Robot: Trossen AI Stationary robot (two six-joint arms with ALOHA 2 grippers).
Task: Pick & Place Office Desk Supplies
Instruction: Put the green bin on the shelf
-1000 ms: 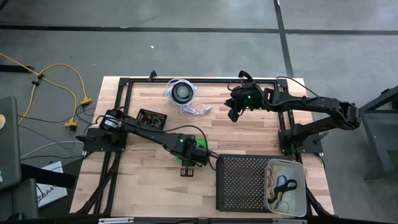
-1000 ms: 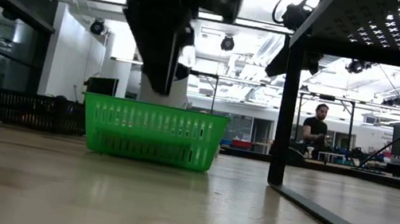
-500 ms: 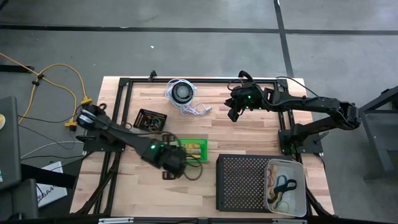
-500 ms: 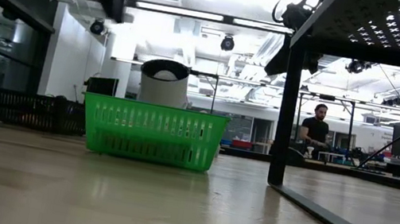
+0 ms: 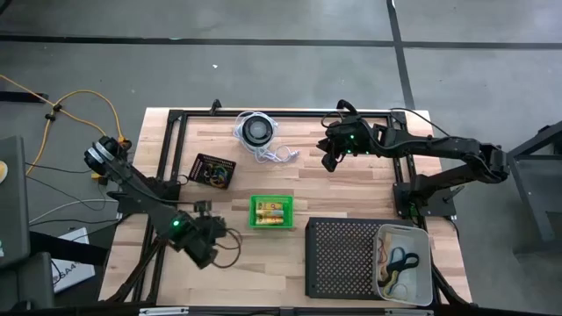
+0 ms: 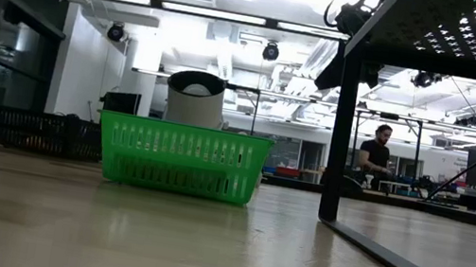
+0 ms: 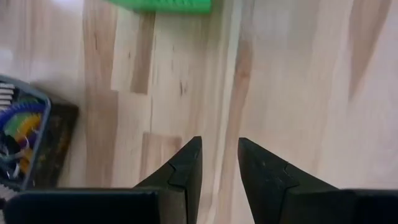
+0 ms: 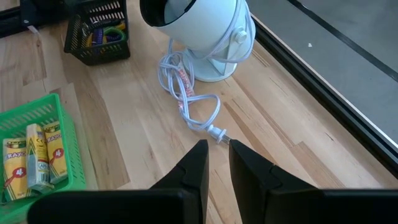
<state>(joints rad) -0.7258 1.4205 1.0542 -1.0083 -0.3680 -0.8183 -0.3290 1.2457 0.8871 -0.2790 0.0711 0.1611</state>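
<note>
From above, the wooden desk (image 5: 351, 189) holds a green basket (image 5: 271, 211) with yellow packets (image 5: 273, 209) at centre, a small black basket (image 5: 213, 169) of coloured bands far-left, and a white lamp (image 5: 256, 130) with coiled cord at the far edge. The left end effector (image 5: 204, 248) hovers near-left; the right end effector (image 5: 332, 158) hangs far-right.

At desk level, the green basket stands alone, both arms clear.

The left wrist view shows its fingers (image 7: 183, 171) slightly parted, holding nothing, above bare wood.

The right wrist view shows narrowly parted, empty fingers (image 8: 194, 167) above the lamp's plug (image 8: 216, 133).

A good next pick probably means centring over one supply before descending.
</note>
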